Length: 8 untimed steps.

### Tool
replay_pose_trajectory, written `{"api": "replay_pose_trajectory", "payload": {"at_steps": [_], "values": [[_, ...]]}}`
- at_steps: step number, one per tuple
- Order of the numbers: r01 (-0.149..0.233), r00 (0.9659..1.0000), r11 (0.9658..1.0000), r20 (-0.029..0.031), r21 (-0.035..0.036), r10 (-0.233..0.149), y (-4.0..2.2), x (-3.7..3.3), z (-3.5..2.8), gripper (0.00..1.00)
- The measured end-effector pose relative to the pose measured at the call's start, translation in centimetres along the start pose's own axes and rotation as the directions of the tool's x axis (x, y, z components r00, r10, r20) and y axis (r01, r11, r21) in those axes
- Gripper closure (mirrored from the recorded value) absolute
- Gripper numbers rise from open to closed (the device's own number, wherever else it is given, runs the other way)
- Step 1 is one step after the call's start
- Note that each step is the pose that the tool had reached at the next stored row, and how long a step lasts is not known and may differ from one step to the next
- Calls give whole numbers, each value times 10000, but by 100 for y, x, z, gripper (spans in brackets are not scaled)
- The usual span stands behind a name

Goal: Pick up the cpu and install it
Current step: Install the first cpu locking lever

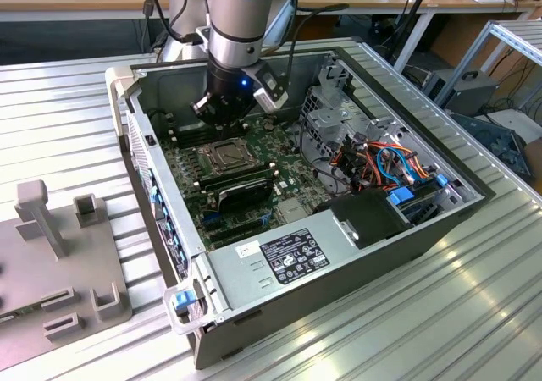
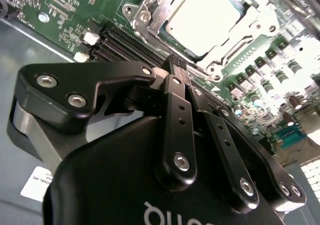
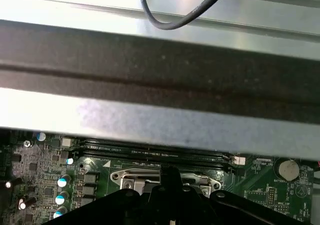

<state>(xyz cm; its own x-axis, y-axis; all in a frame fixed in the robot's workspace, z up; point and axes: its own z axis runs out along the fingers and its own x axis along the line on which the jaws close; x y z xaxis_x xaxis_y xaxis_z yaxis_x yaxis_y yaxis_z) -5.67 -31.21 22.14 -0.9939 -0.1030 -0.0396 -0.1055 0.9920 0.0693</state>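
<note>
In the second wrist view the gripper (image 2: 179,67) body hides the near part of the motherboard (image 2: 75,20), and the socket frame (image 2: 150,12) is cut off at the picture's edge. The cpu (image 2: 205,17) is washed out by glare, so its surface detail cannot be told. In the first wrist view the fingers (image 3: 170,177) cover most of the socket. In the exterior view the arm (image 1: 241,25) hides the case's (image 1: 356,254) far inner wall, and the arm itself is cut off at the picture's top edge.
</note>
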Motion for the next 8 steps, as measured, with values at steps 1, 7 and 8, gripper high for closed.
{"api": "replay_pose_trajectory", "payload": {"at_steps": [1,7,8], "values": [[1,10000,10000,-5,40,-1,-15,2,-5,89],[-17,10000,9998,-21,204,17,-112,12,-13,89],[-19,10000,9997,-24,238,20,-129,13,-14,89]]}}
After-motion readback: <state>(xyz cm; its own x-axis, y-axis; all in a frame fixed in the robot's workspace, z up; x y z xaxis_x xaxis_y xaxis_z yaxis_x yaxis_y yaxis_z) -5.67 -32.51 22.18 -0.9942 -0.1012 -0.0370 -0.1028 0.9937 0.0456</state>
